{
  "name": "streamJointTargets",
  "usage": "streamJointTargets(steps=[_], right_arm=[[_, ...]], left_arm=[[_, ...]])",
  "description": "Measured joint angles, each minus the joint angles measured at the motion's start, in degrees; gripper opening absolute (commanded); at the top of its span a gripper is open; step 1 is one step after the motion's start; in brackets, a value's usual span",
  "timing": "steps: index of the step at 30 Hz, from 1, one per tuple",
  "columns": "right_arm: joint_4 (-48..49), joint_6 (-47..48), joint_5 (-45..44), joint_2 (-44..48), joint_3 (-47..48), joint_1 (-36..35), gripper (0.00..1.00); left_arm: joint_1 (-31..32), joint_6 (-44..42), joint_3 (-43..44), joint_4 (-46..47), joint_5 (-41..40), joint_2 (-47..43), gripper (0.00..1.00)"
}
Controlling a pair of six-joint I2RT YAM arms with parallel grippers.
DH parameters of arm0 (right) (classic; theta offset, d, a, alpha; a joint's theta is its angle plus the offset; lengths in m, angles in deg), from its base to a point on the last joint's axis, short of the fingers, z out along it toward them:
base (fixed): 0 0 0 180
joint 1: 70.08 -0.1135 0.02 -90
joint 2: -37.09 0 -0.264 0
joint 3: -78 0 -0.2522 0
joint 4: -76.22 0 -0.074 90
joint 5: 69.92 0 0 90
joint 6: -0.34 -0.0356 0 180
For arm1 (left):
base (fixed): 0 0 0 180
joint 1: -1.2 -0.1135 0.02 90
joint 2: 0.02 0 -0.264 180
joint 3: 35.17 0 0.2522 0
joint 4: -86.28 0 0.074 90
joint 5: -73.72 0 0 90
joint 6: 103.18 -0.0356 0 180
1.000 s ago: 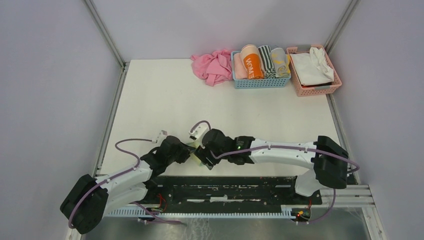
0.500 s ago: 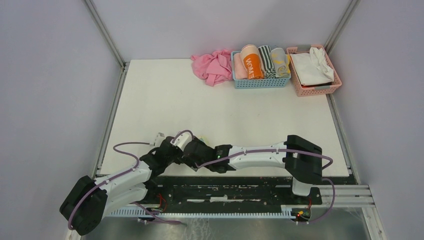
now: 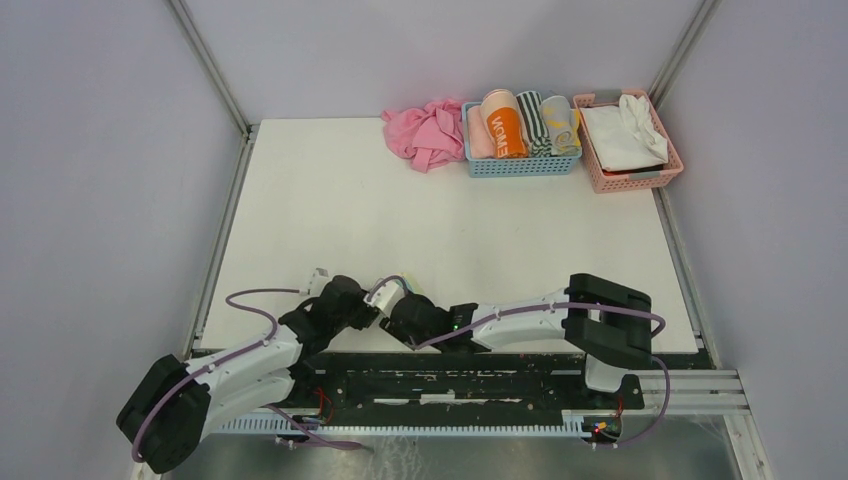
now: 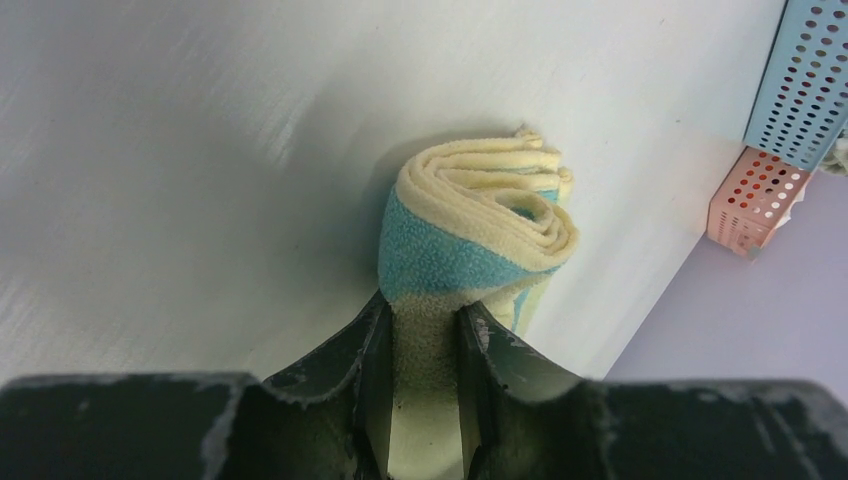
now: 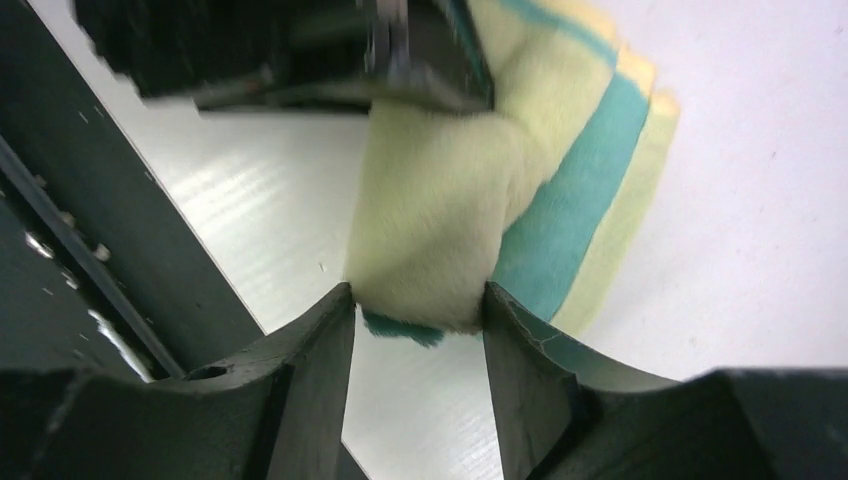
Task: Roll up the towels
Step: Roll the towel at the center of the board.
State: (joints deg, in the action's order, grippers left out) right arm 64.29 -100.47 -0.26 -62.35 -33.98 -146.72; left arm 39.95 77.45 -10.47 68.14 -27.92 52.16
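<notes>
The left gripper (image 4: 425, 310) stays clamped on the partly rolled yellow towel (image 4: 480, 220). The right gripper (image 5: 418, 300) has swung in around its free end, though I cannot tell if it grips yet. The roll seems unfinished.

Towel (image 4: 470, 240): table's (image 3: 330, 200) near edge, left of centre.
Left basket (image 3: 520, 167): far edge, right of centre.
Right basket (image 3: 628, 182): far right corner.
Cloth (image 3: 425, 132): just left of Left basket.

The left arm (image 3: 250, 358) and right arm (image 3: 520, 318) lie low along the near edge of the table (image 3: 330, 200), wrists meeting. The left gripper (image 4: 420, 322) clamps the partly rolled towel (image 4: 470, 225). The right gripper (image 5: 418, 300) brackets its end, grip uncertain.
</notes>
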Motion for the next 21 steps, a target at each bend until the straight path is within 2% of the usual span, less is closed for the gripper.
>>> streamJointTargets(steps=[5, 15, 21], right_arm=[[0.33, 2.54, -0.11, -0.61, -2.43, -0.13, 0.57], [1.77, 4.52, -0.04, 0.26, -2.73, -0.24, 0.66], [7.19, 6.71, -0.13, 2.84, -3.08, -0.28, 0.66]], left_arm=[[0.02, 0.66, -0.04, -0.2, -0.07, -0.85, 0.31], [0.02, 1.9, -0.07, -0.28, -0.04, -0.92, 0.3], [0.02, 2.58, -0.09, 0.09, 0.11, -0.35, 0.3]])
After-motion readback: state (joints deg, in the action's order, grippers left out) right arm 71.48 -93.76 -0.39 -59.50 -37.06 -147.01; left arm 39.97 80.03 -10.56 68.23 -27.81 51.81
